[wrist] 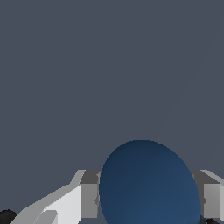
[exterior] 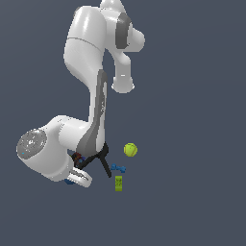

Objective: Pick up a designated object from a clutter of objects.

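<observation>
Blue ball (wrist: 148, 183) sits right between the two grey fingers (wrist: 89, 199) of the gripper (wrist: 148, 199). In the wrist view it looks big and round, and one finger is on each side of it, very close. The jaws look closed on the ball, pinching it.

In the exterior view the white arm (exterior: 81, 53) bends down low over the pile of small things. Only a tiny bit of blue shows under the gripper there. The black clamp (exterior: 102, 161) lies just beside the gripper. The yellow-green tennis ball (exterior: 130, 150) sits a little way off. The bright blue piece (exterior: 118, 168) and the green block (exterior: 118, 183) lie near each other on the dark grey floor (exterior: 192, 144).
</observation>
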You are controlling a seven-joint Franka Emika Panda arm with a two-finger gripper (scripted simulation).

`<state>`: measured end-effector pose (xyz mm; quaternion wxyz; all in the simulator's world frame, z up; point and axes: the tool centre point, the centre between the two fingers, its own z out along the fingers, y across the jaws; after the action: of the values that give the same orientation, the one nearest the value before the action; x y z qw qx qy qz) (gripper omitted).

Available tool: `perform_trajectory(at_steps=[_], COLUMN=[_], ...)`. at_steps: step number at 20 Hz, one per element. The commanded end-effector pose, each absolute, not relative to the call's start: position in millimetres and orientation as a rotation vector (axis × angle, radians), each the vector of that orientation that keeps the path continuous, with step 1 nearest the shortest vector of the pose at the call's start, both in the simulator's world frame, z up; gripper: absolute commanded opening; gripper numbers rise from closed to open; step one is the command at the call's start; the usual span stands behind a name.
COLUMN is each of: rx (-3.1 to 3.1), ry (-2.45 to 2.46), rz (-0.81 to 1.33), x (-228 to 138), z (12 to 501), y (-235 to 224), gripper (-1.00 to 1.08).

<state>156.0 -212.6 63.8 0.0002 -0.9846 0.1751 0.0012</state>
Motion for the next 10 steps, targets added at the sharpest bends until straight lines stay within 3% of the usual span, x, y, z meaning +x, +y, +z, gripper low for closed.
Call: perform_trajectory(at_steps=[1,10], rx=[-3.093,-3.092], ry=[0.55,0.55], rz=[0.002,0.001], x=[150,118], z=[79,157], y=[-213,-215], gripper=[-1.0,-1.0])
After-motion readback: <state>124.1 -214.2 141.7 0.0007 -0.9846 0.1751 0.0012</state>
